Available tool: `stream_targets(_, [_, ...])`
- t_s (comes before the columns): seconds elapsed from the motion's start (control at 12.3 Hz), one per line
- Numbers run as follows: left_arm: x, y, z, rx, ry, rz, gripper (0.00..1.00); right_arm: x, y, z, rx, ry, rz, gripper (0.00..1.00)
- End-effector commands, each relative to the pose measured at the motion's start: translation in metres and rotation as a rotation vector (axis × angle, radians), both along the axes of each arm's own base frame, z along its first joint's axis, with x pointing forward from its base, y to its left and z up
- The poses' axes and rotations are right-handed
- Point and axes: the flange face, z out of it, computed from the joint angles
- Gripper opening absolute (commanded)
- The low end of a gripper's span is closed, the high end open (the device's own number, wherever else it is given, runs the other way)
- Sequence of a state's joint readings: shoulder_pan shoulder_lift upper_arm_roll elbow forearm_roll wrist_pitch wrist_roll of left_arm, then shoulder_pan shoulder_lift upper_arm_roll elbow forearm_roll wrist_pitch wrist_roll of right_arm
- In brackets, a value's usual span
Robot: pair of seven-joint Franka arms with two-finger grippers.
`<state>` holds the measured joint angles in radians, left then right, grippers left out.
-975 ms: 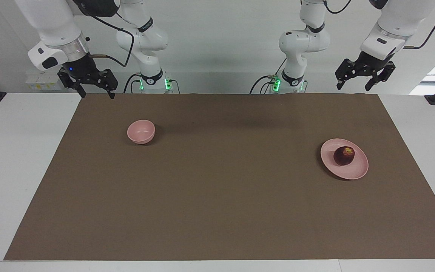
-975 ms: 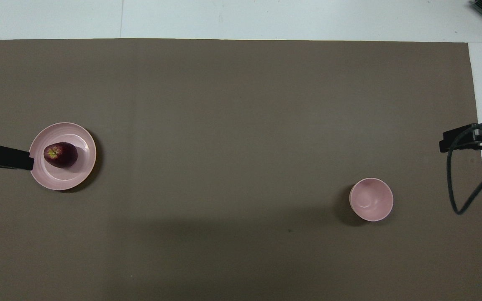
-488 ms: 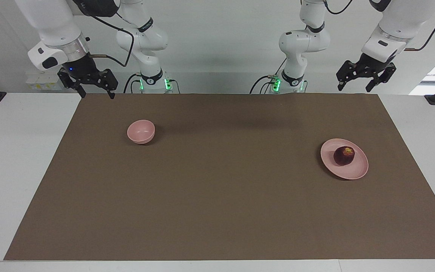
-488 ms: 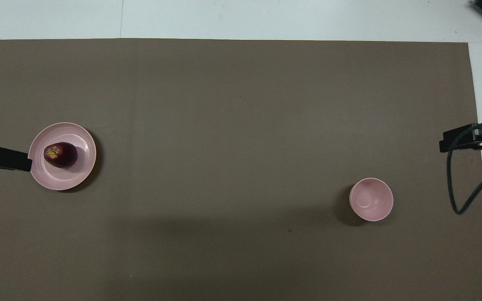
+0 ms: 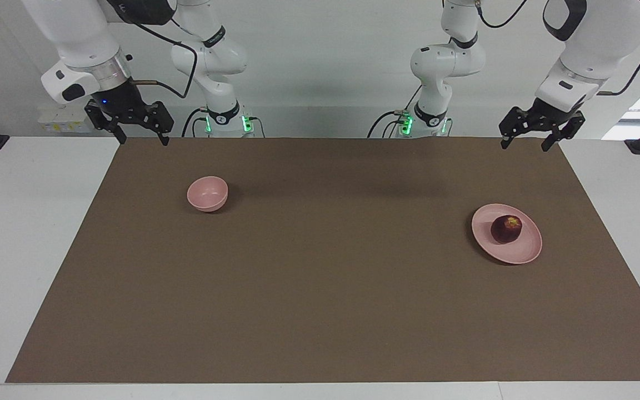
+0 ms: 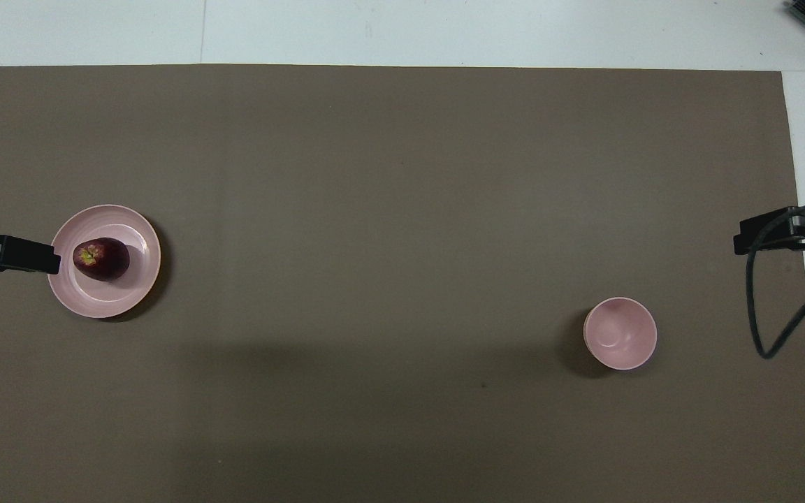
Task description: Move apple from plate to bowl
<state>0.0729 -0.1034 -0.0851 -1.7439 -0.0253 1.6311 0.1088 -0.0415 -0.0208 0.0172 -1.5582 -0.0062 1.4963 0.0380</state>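
A: So both arms [image 5: 448,61] are glossy white, rounded segments with black bands at the joints, and green lights glow at the bases [image 5: 406,123].

B: Yep, black cables loop along them too. The black grippers [image 5: 536,129] sit under a silver wrist ring, one showing a tiny blue light.

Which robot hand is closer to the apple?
The left gripper, open and raised over the mat's edge at the apple's end of the table. The right gripper waits, open, up at the other end, closer to the bowl.
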Motion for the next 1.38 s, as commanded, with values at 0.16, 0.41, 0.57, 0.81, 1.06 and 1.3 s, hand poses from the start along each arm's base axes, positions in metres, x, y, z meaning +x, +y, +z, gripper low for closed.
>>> stream_targets(0.16, [0.020, 0.044, -0.058, 0.014, -0.047, 0.010, 1.00, -0.003, 0.003, 0.004, 0.012, -0.005, 0.018, 1.00])
stream_targets(0.41, [0.039, 0.058, -0.121, 0.010, -0.066, 0.028, 1.00, -0.004, 0.003, 0.002, 0.011, -0.002, 0.014, 1.00])
stream_targets(0.57, [0.043, 0.059, -0.170, 0.006, -0.061, 0.039, 1.00, -0.007, 0.005, 0.000, 0.008, -0.012, 0.016, 1.00])
stream_targets(0.81, [0.047, 0.064, -0.231, 0.002, -0.076, 0.049, 1.00, -0.016, 0.005, -0.005, 0.009, -0.023, 0.015, 1.00])
stream_targets(1.06, [0.030, 0.070, -0.259, -0.001, -0.036, 0.061, 1.00, -0.015, 0.009, -0.004, 0.013, -0.029, 0.019, 1.00])
stream_targets(1.3, [0.029, 0.073, -0.264, 0.001, -0.056, 0.059, 1.00, -0.015, 0.017, -0.018, 0.018, -0.005, 0.027, 1.00])
